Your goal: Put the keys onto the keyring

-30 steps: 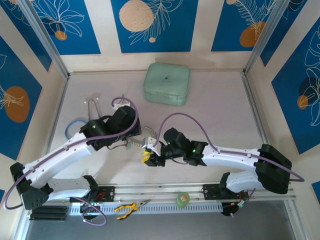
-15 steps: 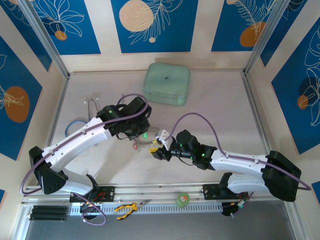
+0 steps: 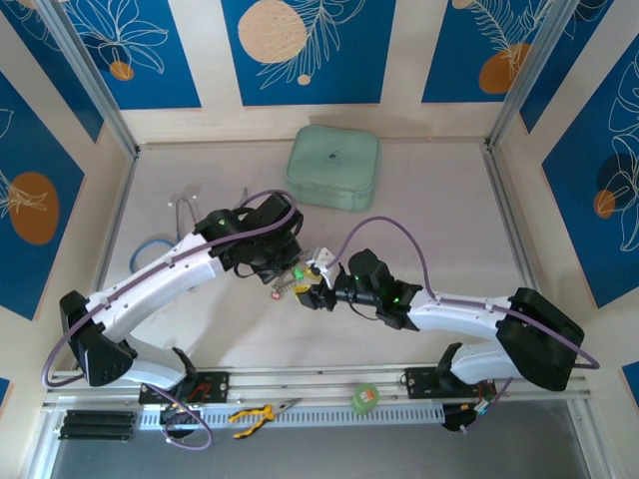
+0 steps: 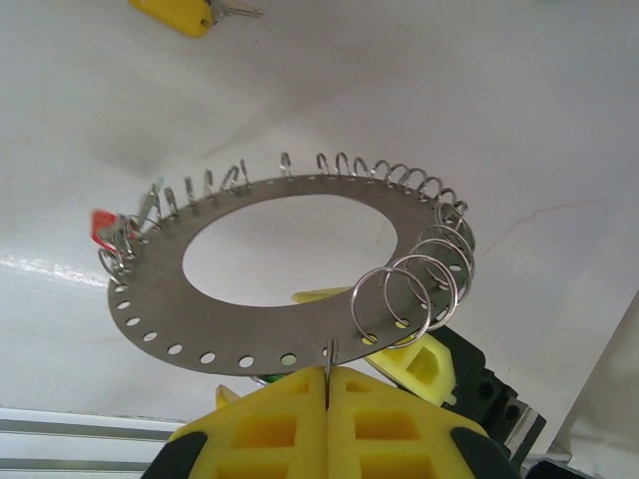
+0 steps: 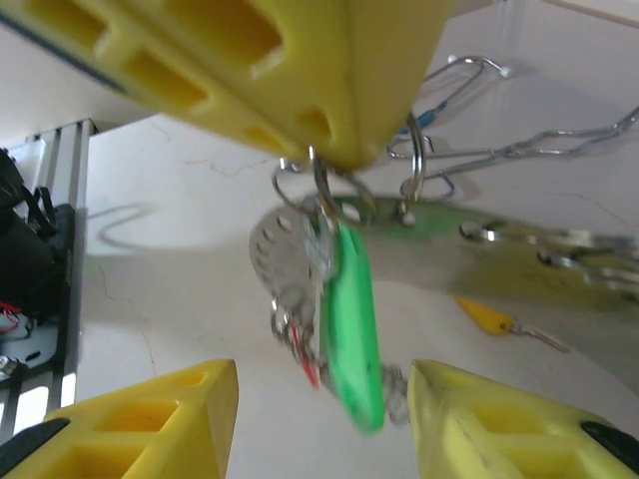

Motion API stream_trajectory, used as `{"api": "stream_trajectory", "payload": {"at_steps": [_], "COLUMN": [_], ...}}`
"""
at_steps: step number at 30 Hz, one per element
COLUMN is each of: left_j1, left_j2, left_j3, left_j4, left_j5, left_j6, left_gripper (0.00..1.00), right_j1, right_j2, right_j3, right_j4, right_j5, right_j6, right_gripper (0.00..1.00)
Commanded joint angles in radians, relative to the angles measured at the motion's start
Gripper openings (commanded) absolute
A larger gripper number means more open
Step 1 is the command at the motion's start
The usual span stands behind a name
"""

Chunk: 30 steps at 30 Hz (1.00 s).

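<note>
Left wrist view gives me the clearest read. The keyring (image 4: 230, 324), a flat silvery metal disc with a hollow centre and small wire loops round its rim, is held up off the white table (image 4: 449, 100). The left gripper (image 4: 327, 384) has its yellow fingers pressed together on the disc's near edge.

On the far-left rim I can see a small red-headed key (image 4: 103, 228) that looks hooked into a loop, so I count that one as done.

From the right wrist camera, a green-headed key (image 5: 354, 319) hangs below the keyring from one of the loops. The right gripper (image 5: 321, 384) has its fingers spread wide to either side of this key without touching it. I judge the green key to be threaded on and hanging by itself, though the blur keeps me from being sure the loop is fully through.

A small yellow-headed key (image 4: 185, 12) lies flat on the table, well apart from the keyring. That one is clearly left to do. I can't make out any other keys.
</note>
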<state>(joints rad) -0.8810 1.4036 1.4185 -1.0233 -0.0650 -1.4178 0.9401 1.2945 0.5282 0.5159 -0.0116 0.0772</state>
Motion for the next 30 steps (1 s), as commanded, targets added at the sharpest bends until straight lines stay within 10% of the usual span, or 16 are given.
{"api": "stream_trajectory", "payload": {"at_steps": [1,16,30], "left_j1": [0.008,0.01,0.019], "left_j2": [-0.032,-0.067,-0.083], "left_j3": [-0.022,-0.047,-0.069], "left_j4": [0.019,0.035,0.065], "left_j5": [0.028,-0.005,-0.006], "left_j6": [-0.073,-0.089,-0.102], "left_gripper": [0.0,0.0,0.0], "right_j1": [0.001,-0.019,-0.03], "right_j2": [0.011,-0.048,-0.066], "right_j3": [0.043,-0.024,-0.05], "right_j4": [0.068,-0.017,-0.104], "right_j5": [-0.045,-0.048,-0.058], "right_j6": [0.016,0.041,0.045], "right_gripper": [0.48,0.0,0.06]}}
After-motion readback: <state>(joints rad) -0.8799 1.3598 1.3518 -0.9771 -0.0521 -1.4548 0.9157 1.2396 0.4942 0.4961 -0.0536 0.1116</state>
